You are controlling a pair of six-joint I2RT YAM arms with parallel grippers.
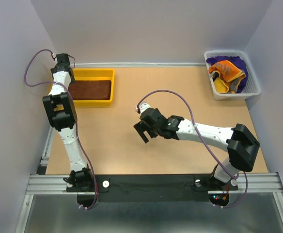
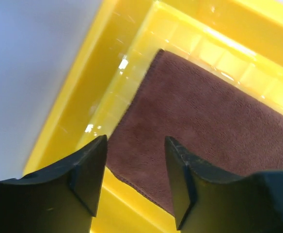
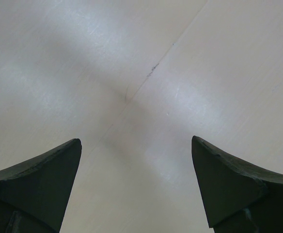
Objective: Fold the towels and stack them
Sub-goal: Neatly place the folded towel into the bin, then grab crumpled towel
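Stacking is only beginning: one folded brown towel is lying in the yellow tray at ten o'clock under the left gripper, its jaws parted and empty, while the right gripper is hovering wide open over bare table and crumpled towels are waiting in the basket at two o'clock.

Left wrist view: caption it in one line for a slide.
Open left end effector above the brown towel lying in the yellow tray.
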